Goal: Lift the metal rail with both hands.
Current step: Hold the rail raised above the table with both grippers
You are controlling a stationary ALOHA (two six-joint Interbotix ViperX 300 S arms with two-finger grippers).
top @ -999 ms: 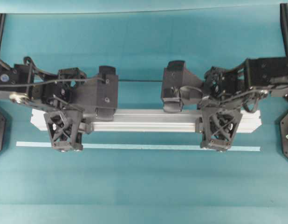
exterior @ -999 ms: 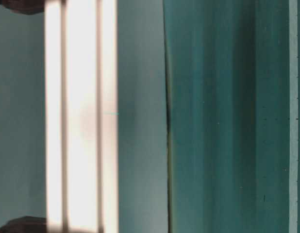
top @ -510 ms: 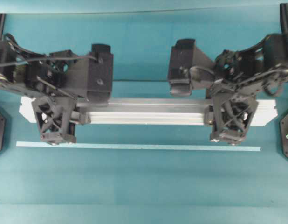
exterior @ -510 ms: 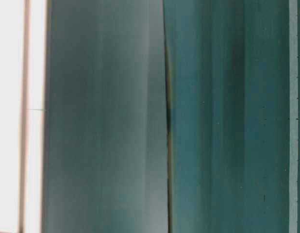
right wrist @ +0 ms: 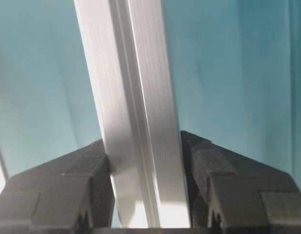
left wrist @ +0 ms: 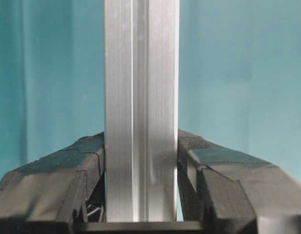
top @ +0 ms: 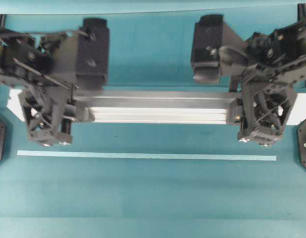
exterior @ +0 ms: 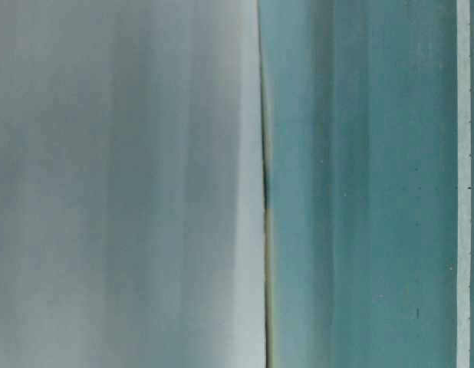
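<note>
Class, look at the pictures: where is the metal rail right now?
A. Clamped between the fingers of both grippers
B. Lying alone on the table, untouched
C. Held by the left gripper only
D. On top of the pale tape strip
A: the metal rail sits between the fingers of the left gripper and the right gripper, one near each end.

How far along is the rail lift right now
Done: both grips are made. The left gripper and right gripper are each shut on the metal rail, fingers pressed against its sides. In hand: the rail hangs clear of the pale tape strip. Left: nothing obvious.
</note>
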